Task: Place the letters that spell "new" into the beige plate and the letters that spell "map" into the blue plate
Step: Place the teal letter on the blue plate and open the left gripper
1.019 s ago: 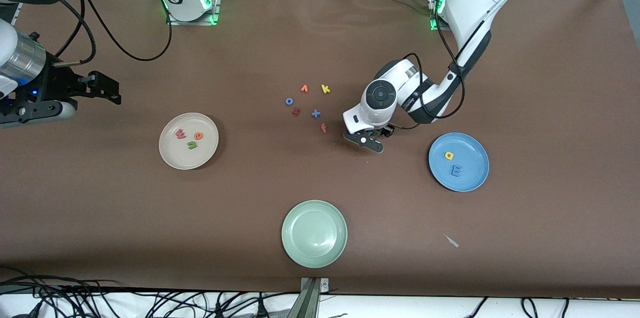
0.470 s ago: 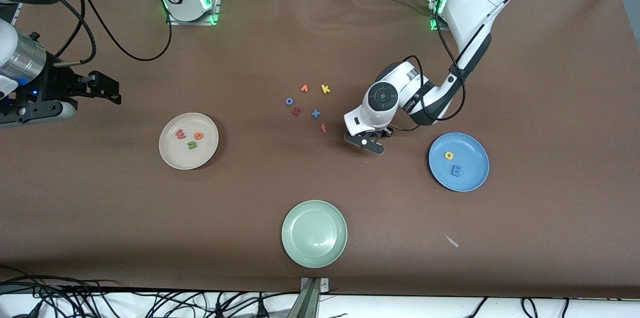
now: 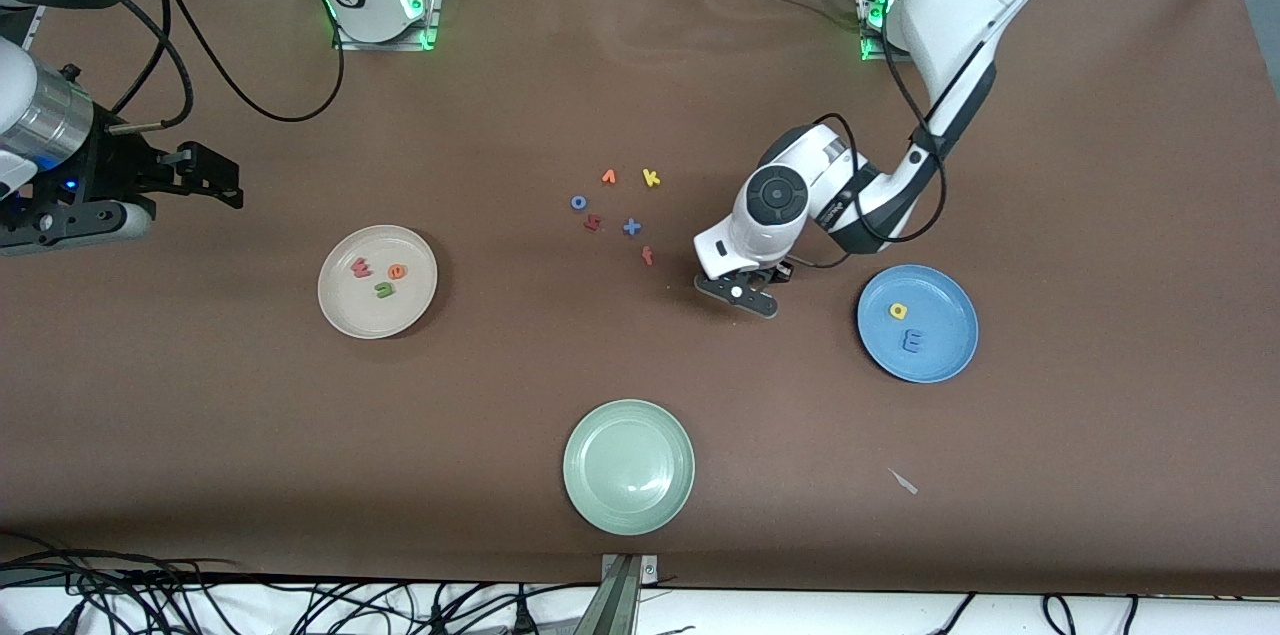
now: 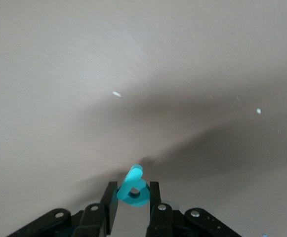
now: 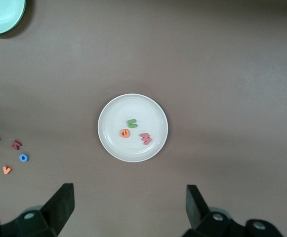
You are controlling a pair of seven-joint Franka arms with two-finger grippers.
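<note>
there, the green n (image 3: pixel 384 289), orange e (image 3: pixel 398 271) and red w (image 3: pixel 361 267) were seen in the beige plate (image 3: pixel 340 310), and the yellow a (image 3: pixel 898 311) and blue m (image 3: pixel 911 342) in the blue plate (image 3: pixel 950 361). the green plate (image 3: pixel 600 485) was seen bare. the teal p (image 4: pixel 133 187) was pinched on edge between the shut jaws of the left gripper (image 4: pixel 132 202), over the table between the loose letters and the blue plate. the right gripper (image 5: pixel 129 203) was held high above the beige plate, jaws wide, the arm waiting.
</note>
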